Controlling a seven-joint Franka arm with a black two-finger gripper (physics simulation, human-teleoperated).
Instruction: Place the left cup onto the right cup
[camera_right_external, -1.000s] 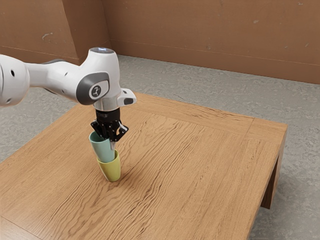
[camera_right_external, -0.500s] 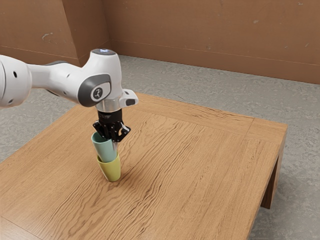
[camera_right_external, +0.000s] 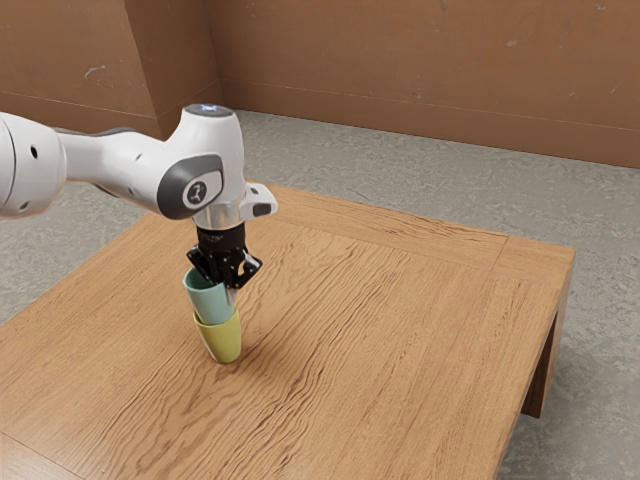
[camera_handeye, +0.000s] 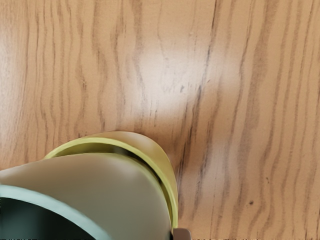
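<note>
A teal cup (camera_right_external: 205, 296) sits nested inside a yellow-green cup (camera_right_external: 222, 340) on the wooden table (camera_right_external: 400, 330), and the pair leans toward the exterior view's left. My gripper (camera_right_external: 229, 283) comes down from above and is shut on the teal cup's rim wall at its right side. In the wrist view the teal cup (camera_handeye: 90, 192) lies just under my hand, with the yellow-green cup's rim (camera_handeye: 159, 159) wrapped around it. The lower part of the teal cup is hidden inside the yellow-green one.
The table's right edge (camera_right_external: 560, 290) drops to a grey floor. Brown walls stand behind. Bare wood (camera_handeye: 225, 100) spreads around the stacked cups.
My hand has shifted a little to the exterior view's right and down, and the teal cup has gone with it, sitting slightly deeper in the yellow-green cup.
</note>
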